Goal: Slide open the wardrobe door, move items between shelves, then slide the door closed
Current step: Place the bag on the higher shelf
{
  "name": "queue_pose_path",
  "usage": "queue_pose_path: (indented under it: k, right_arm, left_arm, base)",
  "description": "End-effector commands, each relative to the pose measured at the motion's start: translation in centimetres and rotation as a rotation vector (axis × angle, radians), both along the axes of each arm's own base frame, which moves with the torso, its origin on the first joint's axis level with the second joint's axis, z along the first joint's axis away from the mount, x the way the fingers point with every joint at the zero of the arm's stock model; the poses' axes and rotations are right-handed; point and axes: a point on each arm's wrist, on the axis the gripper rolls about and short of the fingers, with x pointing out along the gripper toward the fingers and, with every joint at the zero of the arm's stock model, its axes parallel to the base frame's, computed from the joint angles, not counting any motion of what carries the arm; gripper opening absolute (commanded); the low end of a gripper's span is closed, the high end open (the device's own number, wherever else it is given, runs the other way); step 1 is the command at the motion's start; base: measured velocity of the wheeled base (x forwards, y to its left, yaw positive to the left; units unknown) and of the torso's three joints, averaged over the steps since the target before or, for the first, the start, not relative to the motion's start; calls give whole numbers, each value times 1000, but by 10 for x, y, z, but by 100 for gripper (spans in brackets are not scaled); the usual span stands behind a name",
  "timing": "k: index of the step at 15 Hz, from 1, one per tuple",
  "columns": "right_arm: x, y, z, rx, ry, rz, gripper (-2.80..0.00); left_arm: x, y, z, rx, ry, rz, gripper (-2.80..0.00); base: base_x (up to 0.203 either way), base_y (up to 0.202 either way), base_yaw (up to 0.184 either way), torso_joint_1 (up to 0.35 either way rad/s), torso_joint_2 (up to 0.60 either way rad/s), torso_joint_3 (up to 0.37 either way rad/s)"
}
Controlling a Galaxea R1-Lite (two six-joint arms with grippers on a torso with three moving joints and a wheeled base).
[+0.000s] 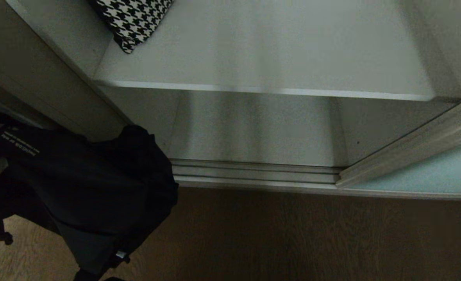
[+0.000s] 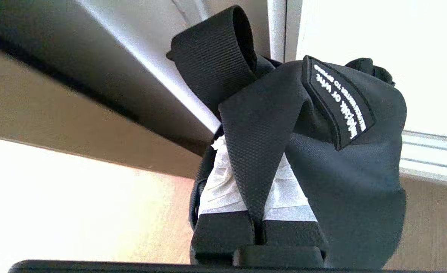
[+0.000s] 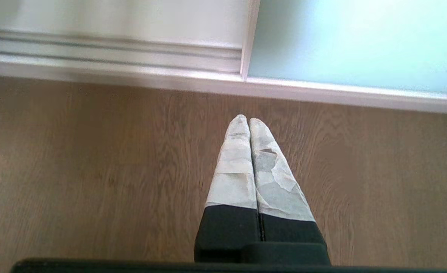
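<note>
A large black fabric bag point(image 1: 90, 183) hangs at the lower left, in front of the wardrobe's left side and above the floor. My left gripper point(image 2: 257, 167) is shut on the bag's woven strap point(image 2: 259, 125), which runs up between the taped fingers point(image 2: 223, 189). In the head view a bit of this gripper shows at the left edge. The houndstooth piece point(image 1: 133, 19) lies at the back left of the grey shelf point(image 1: 277, 58). The frosted teal sliding door point(image 1: 441, 171) stands slid to the right, leaving the wardrobe open. My right gripper point(image 3: 249, 122) hangs shut and empty over the floor before the door point(image 3: 352, 41).
The silver bottom track point(image 1: 254, 173) runs along the wardrobe's front edge. A grey bottom board point(image 1: 254, 128) lies below the shelf. Brown wooden floor point(image 1: 312, 238) spreads in front. A tan side panel point(image 1: 27, 74) borders the wardrobe on the left.
</note>
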Motion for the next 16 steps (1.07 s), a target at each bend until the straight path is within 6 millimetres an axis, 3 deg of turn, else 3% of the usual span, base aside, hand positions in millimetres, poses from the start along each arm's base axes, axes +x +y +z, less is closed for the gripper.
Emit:
queue_pose_path:
  k: [1,5,9,16]
  right_arm:
    - [0,0,0,1,-3,0,-280]
    - [0,0,0,1,-2,0,-280]
    - [0,0,0,1,-2,0,-280]
    - [0,0,0,1,-2,0,-280]
  left_arm:
    - [0,0,-4,4,12,2,-280]
    - [-3,1,-24,19,66,5,-280]
    - [-10,3,-20,6,30,5,-280]
    - [-3,1,-6,10,10,-10,-280]
  base:
    - [0,0,0,2,2,201]
    - [0,0,0,3,1,200]
    - [0,0,0,2,3,202]
    - [0,0,0,0,4,204]
